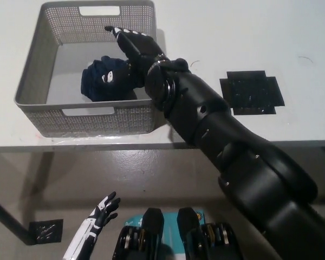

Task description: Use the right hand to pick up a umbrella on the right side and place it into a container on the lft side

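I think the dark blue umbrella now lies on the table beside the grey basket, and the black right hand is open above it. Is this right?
Not quite. The head view shows the dark blue umbrella lying inside the grey basket, not on the table beside it. The rest holds: the black right hand is open above it.

Lab: taped white table (249,32)
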`<state>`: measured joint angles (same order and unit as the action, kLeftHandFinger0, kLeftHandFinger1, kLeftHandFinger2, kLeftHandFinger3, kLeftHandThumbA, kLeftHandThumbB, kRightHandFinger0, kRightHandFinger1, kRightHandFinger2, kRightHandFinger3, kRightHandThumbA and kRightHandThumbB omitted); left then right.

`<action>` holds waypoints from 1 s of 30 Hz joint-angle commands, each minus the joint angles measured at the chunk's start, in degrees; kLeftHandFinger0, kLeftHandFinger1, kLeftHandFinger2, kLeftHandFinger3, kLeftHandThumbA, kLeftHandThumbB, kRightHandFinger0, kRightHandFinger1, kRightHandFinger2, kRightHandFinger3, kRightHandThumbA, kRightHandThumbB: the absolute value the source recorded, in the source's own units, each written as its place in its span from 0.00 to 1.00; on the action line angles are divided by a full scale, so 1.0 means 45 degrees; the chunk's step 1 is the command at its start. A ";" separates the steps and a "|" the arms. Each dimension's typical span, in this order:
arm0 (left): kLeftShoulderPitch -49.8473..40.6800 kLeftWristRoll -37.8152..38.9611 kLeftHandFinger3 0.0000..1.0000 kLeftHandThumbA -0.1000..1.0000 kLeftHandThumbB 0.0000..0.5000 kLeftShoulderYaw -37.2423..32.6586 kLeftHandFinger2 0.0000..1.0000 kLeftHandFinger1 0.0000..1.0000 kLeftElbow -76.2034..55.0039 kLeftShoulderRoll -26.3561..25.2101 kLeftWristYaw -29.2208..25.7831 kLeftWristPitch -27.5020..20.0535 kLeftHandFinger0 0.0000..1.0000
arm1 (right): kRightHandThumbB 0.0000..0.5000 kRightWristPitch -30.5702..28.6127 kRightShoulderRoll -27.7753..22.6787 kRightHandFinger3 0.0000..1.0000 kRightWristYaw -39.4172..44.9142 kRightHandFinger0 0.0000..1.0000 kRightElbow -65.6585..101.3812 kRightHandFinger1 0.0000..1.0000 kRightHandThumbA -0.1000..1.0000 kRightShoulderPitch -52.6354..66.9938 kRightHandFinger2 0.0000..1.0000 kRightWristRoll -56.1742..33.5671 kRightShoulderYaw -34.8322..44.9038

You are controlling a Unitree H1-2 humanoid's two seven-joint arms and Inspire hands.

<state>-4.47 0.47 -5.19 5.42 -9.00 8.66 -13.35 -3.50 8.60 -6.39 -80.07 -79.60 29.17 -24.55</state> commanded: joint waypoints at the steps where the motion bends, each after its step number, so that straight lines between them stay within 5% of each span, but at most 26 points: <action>1: 0.0162 -0.0138 1.00 1.00 0.47 0.0055 1.00 1.00 -0.0512 -0.0295 0.0176 0.0173 1.00 | 0.89 -0.0518 -0.0921 1.00 0.0270 1.00 0.0840 1.00 1.00 -0.1241 1.00 -0.0468 0.0410; 6: 0.0112 -0.0065 1.00 1.00 0.48 0.0037 1.00 1.00 -0.0550 -0.0406 0.0296 0.0332 1.00 | 0.88 -0.0609 -0.2585 1.00 0.0911 1.00 0.4438 1.00 1.00 -0.1018 1.00 -0.1017 0.1472; 10: 0.0070 0.0147 1.00 1.00 0.40 0.0058 1.00 1.00 -0.0358 -0.0450 0.0425 0.0081 1.00 | 0.83 -0.0097 -0.4483 1.00 0.1775 1.00 0.8837 1.00 1.00 -0.0415 1.00 -0.1578 0.2530; 20: 0.0016 0.0109 1.00 1.00 0.41 0.0115 1.00 1.00 -0.0173 -0.0343 0.0265 0.0087 1.00 | 0.80 0.2305 -0.7280 1.00 0.2954 1.00 1.5083 1.00 1.00 -0.0244 1.00 -0.4556 0.6198; 23: -0.0076 0.0076 1.00 1.00 0.42 0.0220 1.00 1.00 -0.0164 -0.0392 0.0168 -0.0003 1.00 | 0.77 0.2969 -0.7779 1.00 0.2964 1.00 1.9143 1.00 1.00 0.2609 1.00 -0.5115 0.7128; 25: -0.0213 0.0089 1.00 1.00 0.41 0.0279 1.00 1.00 -0.0282 -0.0488 0.0175 0.0050 1.00 | 0.93 0.3445 -0.7525 1.00 0.2719 1.00 2.1675 1.00 1.00 0.5156 1.00 -0.5755 0.7805; 27: -0.0280 0.0171 1.00 1.00 0.41 0.0333 1.00 1.00 -0.0245 -0.0551 0.0207 -0.0025 1.00 | 0.93 0.3494 -0.7320 1.00 0.2593 1.00 2.2695 1.00 1.00 0.6387 1.00 -0.6072 0.7976; 30: -0.0144 0.0210 1.00 1.00 0.41 0.0522 1.00 1.00 0.0015 -0.0578 0.0066 -0.0152 1.00 | 0.76 0.2195 -0.6921 1.00 0.2159 1.00 2.4673 1.00 1.00 1.0906 1.00 -0.6594 0.8160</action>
<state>-4.47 0.52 -5.17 7.17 -9.57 9.00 -11.74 1.32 -16.63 0.19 -21.42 -59.13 20.58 -3.73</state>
